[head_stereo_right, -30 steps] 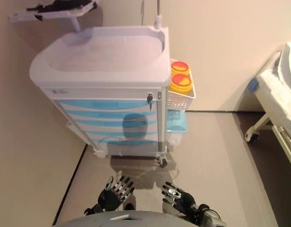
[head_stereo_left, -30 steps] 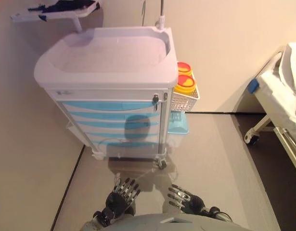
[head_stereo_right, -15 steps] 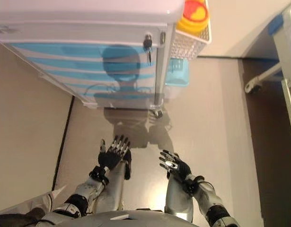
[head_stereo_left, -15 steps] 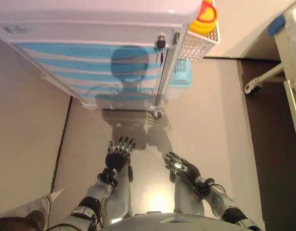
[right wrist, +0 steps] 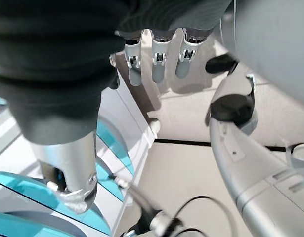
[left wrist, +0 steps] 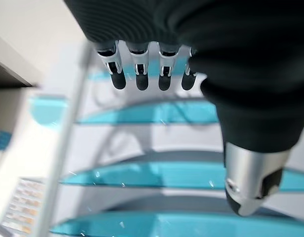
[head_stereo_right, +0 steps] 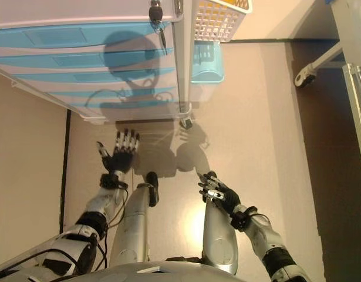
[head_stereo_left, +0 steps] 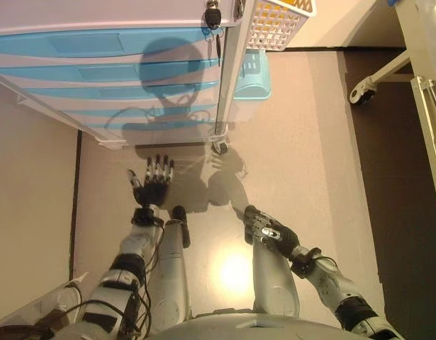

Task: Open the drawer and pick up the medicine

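- While the head views look almost straight down, the floor (head_stereo_left: 303, 142) fills most of the scene, tan with a darker strip at the robot's right.
- Medical cart (head_stereo_left: 97, 64) at top left: white body, a stack of blue-fronted drawers (head_stereo_left: 104, 44), all flush with the front, none pulled out.
- Bed frame (head_stereo_left: 427, 85) along the right edge; one of its castor wheels (head_stereo_left: 357, 95) stands on the dark floor strip.
- White mesh basket (head_stereo_left: 274, 21) hangs on the cart's right side; just below it a light blue bin (head_stereo_left: 252, 78) on the same side.
- Left robot hand (head_stereo_left: 152, 185) is raised in front of the cart's lowest drawers, near them but apart, palm up, fingers straight and spread wide, holding nothing. Left wrist view agrees: straight fingertips (left wrist: 137, 79) with the blue drawer fronts past them, no contact.
- Right robot hand (head_stereo_left: 269, 230) is low over the floor, right of the left one and further from the cart, fingers relaxed and open, empty.
- Key (head_stereo_left: 213, 13) sits in the lock at the top right corner of the cart front.
- Cart castor (head_stereo_left: 220, 146) at the front right corner, on the floor.
- Medicine: not visible in any view; both hands empty.
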Controlling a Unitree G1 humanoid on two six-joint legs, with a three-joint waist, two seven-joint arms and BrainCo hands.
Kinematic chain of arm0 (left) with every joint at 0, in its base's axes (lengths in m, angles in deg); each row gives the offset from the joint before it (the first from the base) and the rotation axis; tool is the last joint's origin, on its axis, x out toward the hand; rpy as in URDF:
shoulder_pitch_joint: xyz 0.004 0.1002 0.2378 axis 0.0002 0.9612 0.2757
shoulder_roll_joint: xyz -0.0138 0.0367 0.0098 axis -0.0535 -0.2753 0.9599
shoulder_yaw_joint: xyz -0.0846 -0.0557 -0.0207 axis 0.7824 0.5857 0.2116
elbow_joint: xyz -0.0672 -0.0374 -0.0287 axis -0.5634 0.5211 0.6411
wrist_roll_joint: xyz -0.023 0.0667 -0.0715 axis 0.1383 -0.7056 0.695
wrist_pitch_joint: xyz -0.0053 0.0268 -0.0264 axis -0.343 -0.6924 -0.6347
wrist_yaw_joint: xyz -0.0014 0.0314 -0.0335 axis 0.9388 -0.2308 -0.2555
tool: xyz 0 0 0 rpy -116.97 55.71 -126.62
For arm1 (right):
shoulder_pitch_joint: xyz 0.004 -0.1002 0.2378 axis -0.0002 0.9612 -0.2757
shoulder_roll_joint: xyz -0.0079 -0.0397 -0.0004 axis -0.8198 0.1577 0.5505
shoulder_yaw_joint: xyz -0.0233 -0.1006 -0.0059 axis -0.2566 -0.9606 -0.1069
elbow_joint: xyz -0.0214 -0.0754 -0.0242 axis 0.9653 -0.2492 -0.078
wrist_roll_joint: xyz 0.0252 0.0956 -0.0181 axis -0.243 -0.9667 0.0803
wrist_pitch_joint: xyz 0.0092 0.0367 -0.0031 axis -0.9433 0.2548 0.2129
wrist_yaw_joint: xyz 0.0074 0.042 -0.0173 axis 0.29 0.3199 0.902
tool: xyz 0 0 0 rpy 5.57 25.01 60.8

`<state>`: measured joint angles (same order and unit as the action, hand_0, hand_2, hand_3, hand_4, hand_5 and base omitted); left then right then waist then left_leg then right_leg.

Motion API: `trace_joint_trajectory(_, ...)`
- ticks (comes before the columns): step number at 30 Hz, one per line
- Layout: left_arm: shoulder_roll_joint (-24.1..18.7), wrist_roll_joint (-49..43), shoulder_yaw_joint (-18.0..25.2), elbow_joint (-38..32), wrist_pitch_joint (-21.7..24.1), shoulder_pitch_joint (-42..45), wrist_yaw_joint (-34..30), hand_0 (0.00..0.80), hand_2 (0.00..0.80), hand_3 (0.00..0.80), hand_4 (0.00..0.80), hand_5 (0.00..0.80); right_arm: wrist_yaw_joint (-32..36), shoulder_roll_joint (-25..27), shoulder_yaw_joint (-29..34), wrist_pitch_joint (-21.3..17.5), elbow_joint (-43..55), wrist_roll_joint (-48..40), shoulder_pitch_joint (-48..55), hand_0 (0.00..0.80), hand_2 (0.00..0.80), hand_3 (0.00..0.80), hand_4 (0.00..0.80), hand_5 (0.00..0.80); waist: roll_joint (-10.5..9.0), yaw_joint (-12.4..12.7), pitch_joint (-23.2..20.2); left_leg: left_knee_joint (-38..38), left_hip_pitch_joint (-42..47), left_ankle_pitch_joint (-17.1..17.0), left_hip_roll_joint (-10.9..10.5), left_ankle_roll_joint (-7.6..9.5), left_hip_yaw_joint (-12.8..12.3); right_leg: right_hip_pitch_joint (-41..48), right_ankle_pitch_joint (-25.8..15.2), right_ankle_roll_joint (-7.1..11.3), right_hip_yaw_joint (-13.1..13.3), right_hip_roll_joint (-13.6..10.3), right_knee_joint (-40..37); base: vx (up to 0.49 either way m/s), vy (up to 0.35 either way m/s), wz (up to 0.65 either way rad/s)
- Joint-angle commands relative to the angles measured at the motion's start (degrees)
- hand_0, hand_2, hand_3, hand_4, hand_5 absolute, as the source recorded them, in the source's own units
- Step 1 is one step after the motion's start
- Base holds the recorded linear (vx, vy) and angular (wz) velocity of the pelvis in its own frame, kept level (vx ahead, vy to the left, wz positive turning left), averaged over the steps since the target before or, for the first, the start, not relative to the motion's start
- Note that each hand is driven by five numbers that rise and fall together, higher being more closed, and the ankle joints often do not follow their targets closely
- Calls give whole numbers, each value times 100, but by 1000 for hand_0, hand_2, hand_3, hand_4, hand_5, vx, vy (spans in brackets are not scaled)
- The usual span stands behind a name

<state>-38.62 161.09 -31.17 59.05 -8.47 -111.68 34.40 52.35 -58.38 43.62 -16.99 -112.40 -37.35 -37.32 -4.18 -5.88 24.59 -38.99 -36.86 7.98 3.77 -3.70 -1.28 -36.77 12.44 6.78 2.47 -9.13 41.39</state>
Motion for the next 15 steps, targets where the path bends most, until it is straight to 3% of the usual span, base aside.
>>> trace_joint_trajectory(1,-289,369,268,-456,186,-201,9,0,0,0,0,0,-20,277,-437,265,-7,-68,615,0,0,0,0,0,52,-148,-19,-224,75,519,-363,599,-267,-256,-475,-490,-213,394,-146,-24,57,-5)
trace_joint_trajectory(8,-1230,684,527,-41,369,-1444,553,0,0,0,0,0,165,549,-573,90,-89,-148,532,0,0,0,0,0,21,-334,101,-156,-43,486,-208,604,-410,-437,-574,-487,-91,441,-271,-54,50,-2)
trace_joint_trajectory(15,-1749,684,465,-133,822,-2341,839,0,0,0,0,0,321,589,-702,-326,-342,-276,543,0,0,0,0,0,-23,-413,212,-102,-79,529,-127,603,-506,-432,-615,-508,-72,448,-474,-34,14,-2)
